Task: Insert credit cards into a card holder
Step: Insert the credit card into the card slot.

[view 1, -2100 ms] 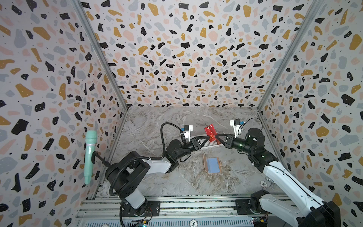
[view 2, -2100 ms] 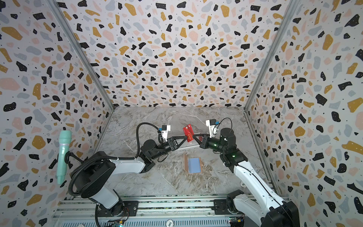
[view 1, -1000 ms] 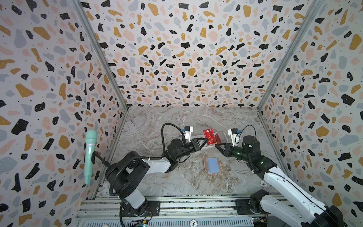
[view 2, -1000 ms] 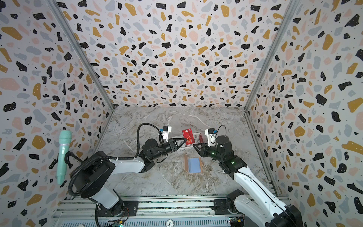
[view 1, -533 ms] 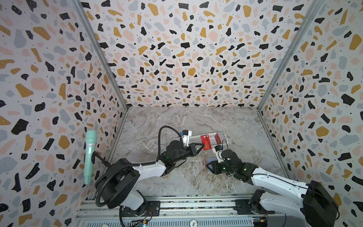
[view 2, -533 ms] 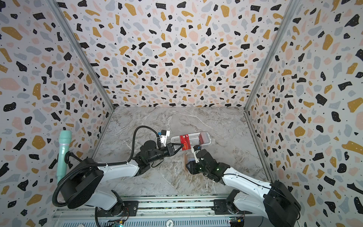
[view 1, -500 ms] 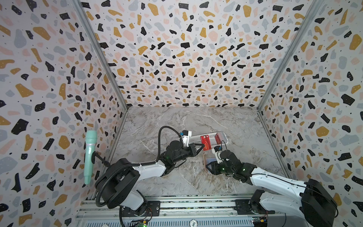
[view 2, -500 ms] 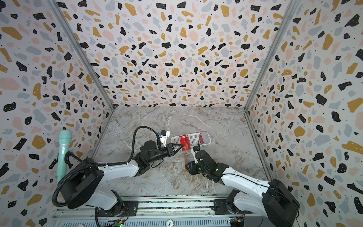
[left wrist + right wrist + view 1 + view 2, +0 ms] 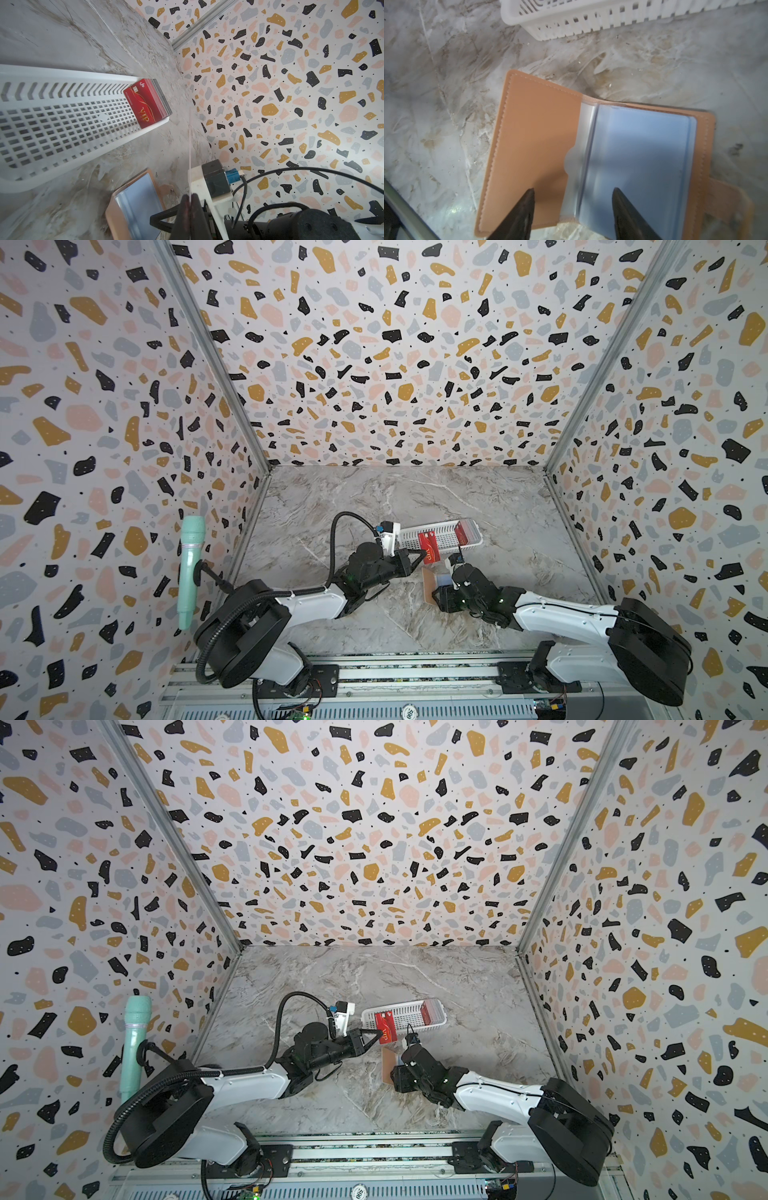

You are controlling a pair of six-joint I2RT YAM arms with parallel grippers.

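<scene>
The left pincer (image 9: pixel 419 559) is clamping one red card (image 9: pixel 430 549) by its edge, jaws pressed together on it, and is holding it in the air just beyond the card holder (image 9: pixel 430 584), between the holder and the white basket (image 9: pixel 444 537). From the left wrist the card is showing only as a thin edge-on line. The right pincer (image 9: pixel 572 199) is hanging low over the open holder with its jaws apart, one finger over the tan flap and the other over the pale blue sleeve; whether they are touching it I cannot tell. The holder is lying flat on the table (image 9: pixel 374 506), and the stack of cards (image 9: pixel 151 101) is standing in the basket beyond it. The job now seems to be steadying the holder for the insertion. The right pincer should be pressing the flap down near the fold while leaving the sleeve's mouth uncovered. The left should be levelling the card with that mouth and sliding it in slowly, since a light holder is likely to skid and a thin card to bend.
</scene>
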